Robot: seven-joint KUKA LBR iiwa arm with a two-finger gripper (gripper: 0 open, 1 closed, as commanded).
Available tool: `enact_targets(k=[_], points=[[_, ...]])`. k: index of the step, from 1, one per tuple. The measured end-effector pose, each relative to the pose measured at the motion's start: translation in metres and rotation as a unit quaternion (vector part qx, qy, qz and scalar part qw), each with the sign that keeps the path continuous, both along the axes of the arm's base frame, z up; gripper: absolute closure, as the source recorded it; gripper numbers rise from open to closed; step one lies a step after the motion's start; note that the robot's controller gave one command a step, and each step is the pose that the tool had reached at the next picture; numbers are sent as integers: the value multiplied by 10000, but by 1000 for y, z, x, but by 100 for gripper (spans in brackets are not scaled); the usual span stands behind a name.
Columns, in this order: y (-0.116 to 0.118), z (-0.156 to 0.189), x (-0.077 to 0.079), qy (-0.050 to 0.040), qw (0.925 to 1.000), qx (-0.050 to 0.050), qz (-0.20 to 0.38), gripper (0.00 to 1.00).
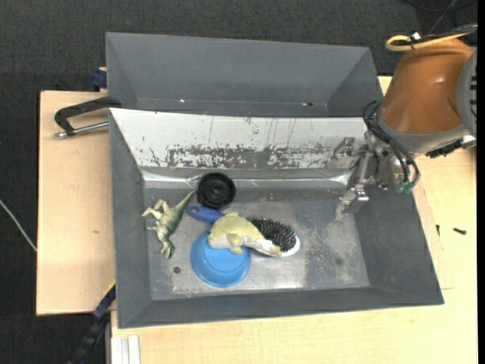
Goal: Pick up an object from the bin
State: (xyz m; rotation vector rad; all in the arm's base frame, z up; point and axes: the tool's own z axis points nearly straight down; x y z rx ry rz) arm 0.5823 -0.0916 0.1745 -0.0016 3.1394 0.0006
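1. Take stock of your hand [355,196] first. It hangs at the right side of the grey bin [394,279], close to the right wall and above bare floor. This view does not let you tell how far open it is. By the look of it, it carries nothing.

2. Note where the pickable things lie. All of them sit in the left and middle of the floor, well apart from the hand:
   - a black-bristled brush [276,235] on a white back, the nearest to your hand
   - a pale yellow soft toy [235,233] lying across the brush's left end and touching the rim of a blue bowl [218,265]
   - a black round cap [216,189] near the back wall
   - a green toy dinosaur [165,222] farthest left

3. Choose a target that stands free. The dinosaur has mostly clear floor around it. The brush, toy and bowl overlap, so a grasp there is likely to drag a neighbour along.

4. Travel left across the bin before you descend. Stay high enough to pass over the heap.

5. Make sure the hand is fully open before you lower it, since its state is unclear now.

6. Line the hand's closing direction across the narrow part of your target, such as the dinosaur's body rather than its tail.

7. Descend straight, close gently, then lift vertically so the sloped walls are not brushed.
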Motion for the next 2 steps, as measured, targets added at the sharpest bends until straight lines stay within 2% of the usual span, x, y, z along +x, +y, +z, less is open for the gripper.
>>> enact_targets(k=[1,2], points=[[0,0,0,0,10000,0,0,100],[-54,42,9,-46,9988,-23,480,100]])
